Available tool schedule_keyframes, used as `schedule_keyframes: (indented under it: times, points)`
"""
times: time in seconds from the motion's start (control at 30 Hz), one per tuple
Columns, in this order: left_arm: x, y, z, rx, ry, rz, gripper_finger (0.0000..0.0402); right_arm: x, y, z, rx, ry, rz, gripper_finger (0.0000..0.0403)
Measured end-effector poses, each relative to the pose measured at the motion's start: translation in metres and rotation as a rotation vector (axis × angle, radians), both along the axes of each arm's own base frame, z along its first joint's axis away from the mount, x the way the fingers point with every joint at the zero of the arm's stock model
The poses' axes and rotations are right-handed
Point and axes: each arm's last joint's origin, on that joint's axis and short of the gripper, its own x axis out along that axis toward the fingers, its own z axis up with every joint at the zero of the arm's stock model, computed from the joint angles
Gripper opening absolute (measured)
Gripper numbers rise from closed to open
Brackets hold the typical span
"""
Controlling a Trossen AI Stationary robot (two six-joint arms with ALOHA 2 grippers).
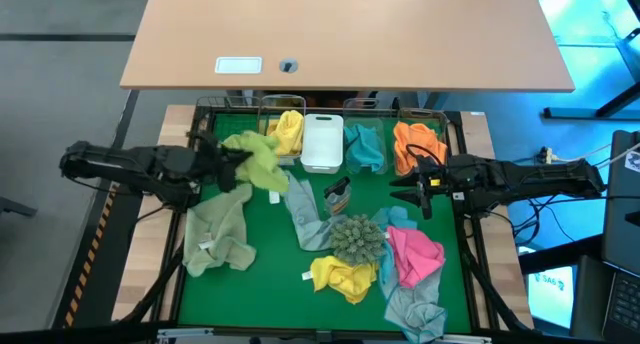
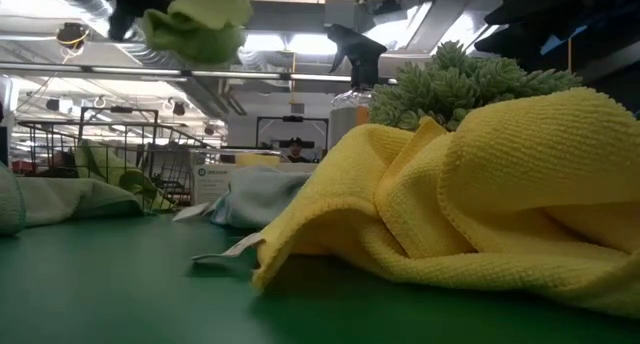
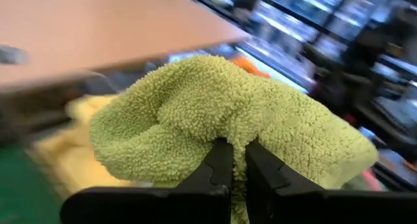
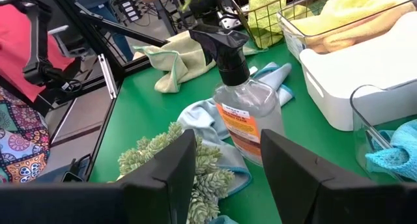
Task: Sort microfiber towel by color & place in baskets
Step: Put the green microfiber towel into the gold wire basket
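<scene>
My left gripper is shut on a lime-green towel, held in the air near the far-left baskets. My right gripper is open and hovers beside a clear spray bottle, touching nothing. Along the far edge stand the baskets: one with a yellow towel, an opaque white one, one with a teal towel and one with an orange towel. Loose on the mat lie a pale green towel, a pink towel, a yellow towel and grey-blue towels. My left gripper pinches a bunched fold of the lime-green towel between its two fingers, coming level from the table's left. The cloth bulges up and over the fingertips. The towel is lifted clear of the table and hangs slack around the gripper.
A spiky grey-green ball sits mid-table among the loose towels, next to the spray bottle. A wire frame surrounds the baskets. Bare green mat shows between the pale green and yellow towels. A wooden desk lies beyond the far edge.
</scene>
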Motion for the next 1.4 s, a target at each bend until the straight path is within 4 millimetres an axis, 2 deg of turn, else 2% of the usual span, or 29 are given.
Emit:
schedule_keyframes:
  times: [0.3, 0.53, 0.77, 1.13, 1.4]
  points:
    - [-0.045, 0.014, -0.006, 0.151, 0.091, 0.370, 0.0009, 0.000, 0.000, 0.000, 0.000, 0.000, 0.000, 0.0172]
    - [-0.062, 0.018, -0.020, 0.148, 0.157, 0.493, 0.0009, 0.000, 0.000, 0.000, 0.000, 0.000, 0.000, 0.0172]
    - [-0.062, 0.018, -0.044, 0.138, 0.219, 0.530, 0.0009, 0.000, 0.000, 0.000, 0.000, 0.000, 0.000, 0.0172]
    - [-0.058, 0.020, -0.103, 0.085, 0.325, 0.569, 0.0012, 0.000, 0.000, 0.000, 0.000, 0.000, 0.000, 0.0172]
    - [-0.052, 0.020, -0.108, 0.010, 0.280, 0.557, 0.0068, 0.000, 0.000, 0.000, 0.000, 0.000, 0.000, 0.0172]
